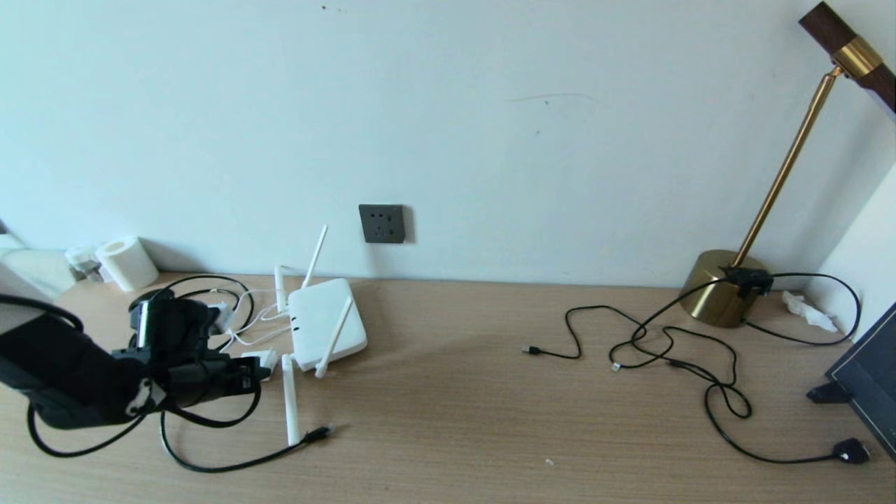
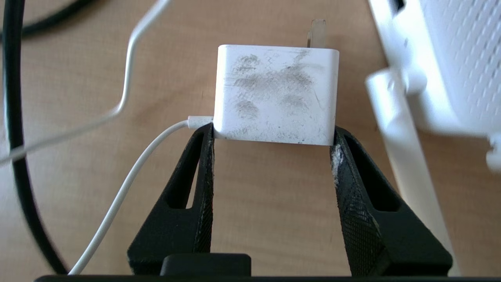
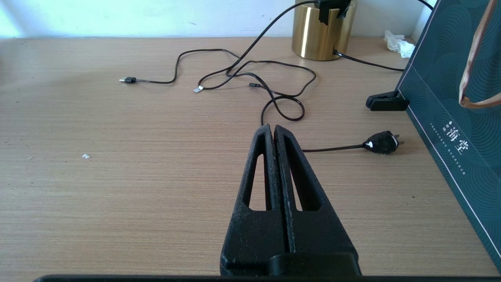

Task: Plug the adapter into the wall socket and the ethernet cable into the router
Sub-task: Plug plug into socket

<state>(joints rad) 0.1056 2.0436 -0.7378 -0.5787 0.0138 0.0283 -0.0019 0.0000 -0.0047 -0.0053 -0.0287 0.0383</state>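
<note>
The white adapter (image 2: 276, 96) sits between the fingertips of my left gripper (image 2: 274, 135), which is shut on its two sides near its rear edge. A metal pin shows at its far end and its thin white cord (image 2: 121, 196) trails off. In the head view the left gripper (image 1: 255, 371) and the adapter (image 1: 262, 359) are low over the desk, just left of the white router (image 1: 325, 322). The dark grey wall socket (image 1: 381, 223) is on the wall behind the router. The ethernet cable plug (image 1: 318, 434) lies on the desk in front. My right gripper (image 3: 273, 127) is shut and empty.
A brass lamp base (image 1: 721, 290) stands at the back right with thin black cables (image 1: 665, 350) sprawled before it. A black mains plug (image 1: 850, 450) and a dark bag (image 1: 868, 378) are at the right edge. A toilet roll (image 1: 126, 262) is at the back left.
</note>
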